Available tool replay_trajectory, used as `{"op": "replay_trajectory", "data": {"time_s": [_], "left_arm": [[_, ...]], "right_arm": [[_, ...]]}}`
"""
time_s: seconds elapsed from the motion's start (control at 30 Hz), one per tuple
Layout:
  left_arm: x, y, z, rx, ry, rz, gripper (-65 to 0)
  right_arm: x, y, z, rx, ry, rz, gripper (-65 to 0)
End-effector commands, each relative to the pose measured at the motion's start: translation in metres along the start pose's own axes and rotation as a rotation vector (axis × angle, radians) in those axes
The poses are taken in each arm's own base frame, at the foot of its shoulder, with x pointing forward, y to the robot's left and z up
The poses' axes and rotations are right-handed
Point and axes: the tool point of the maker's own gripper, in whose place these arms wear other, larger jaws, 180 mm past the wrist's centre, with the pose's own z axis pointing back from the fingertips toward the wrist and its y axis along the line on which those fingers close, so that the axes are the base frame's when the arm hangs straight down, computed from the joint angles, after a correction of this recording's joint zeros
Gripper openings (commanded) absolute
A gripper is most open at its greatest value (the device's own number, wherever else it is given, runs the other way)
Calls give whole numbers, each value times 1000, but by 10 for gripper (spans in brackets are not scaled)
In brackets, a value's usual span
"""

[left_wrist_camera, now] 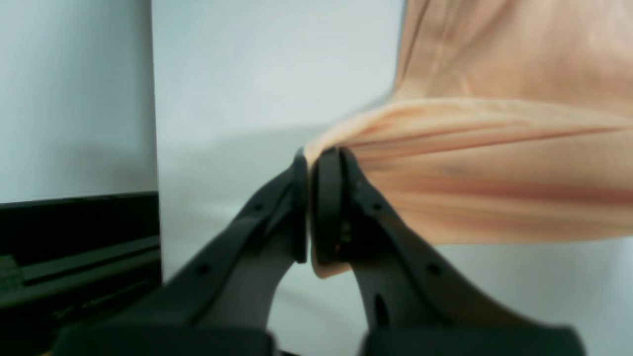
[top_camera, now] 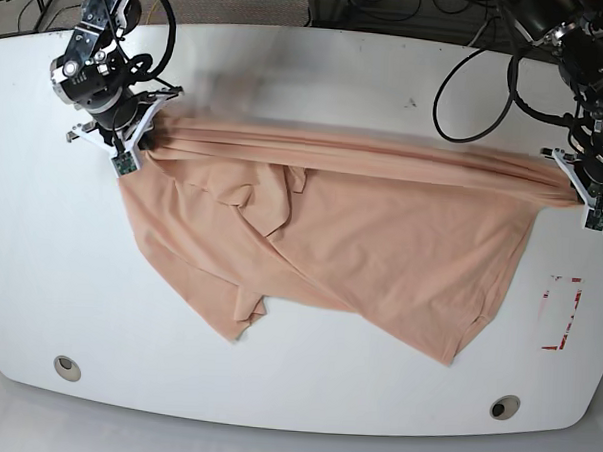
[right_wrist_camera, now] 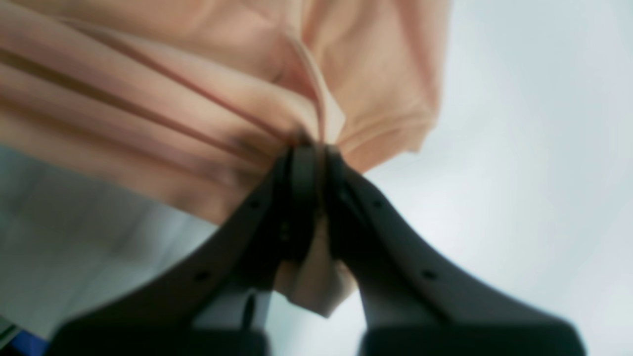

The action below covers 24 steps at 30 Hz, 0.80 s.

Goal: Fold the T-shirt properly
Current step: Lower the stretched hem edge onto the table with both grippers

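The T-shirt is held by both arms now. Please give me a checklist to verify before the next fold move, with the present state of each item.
1. Left gripper shut on the T-shirt: ok.
2. Right gripper shut on the T-shirt: ok.
3. Top edge stretched between both grippers: ok, pulled into tight pleats.
4. Cloth lying flat: not ok, it is creased, with folds near the middle.
5. Lower part on the table: ok, no part hangs past the edge.
6. Face print side: cannot tell, no print shows.
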Motion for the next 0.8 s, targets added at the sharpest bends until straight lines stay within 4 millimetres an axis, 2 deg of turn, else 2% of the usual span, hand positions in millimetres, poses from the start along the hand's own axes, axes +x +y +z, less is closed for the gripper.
{"op": "replay_trajectory", "data": {"time_s": [0.0, 0.13, 0.33, 0.47, 0.6, 0.77], "left_arm": [[22, 9, 0, 32, -50, -21, -650], [51, 0, -4, 6, -122, -48, -650], [54, -4, -7, -5, -125, -57, -650], [37, -1, -6, 2, -88, -50, -650], [13, 13, -2, 28, -35, -55, -650], [-9, 17, 1, 39, 12, -46, -650]], "right_arm": [[0, -3, 5, -26, -3, -1, -650], [-9, 5, 4, -9, 15, -16, -650], [-20, 12, 4, 7, 38, -27, -650], [-28, 15, 5, 14, 58, -28, -650], [-37, 19, 6, 24, 80, -32, -650], [-39, 20, 6, 26, 84, -33, -650]]}}
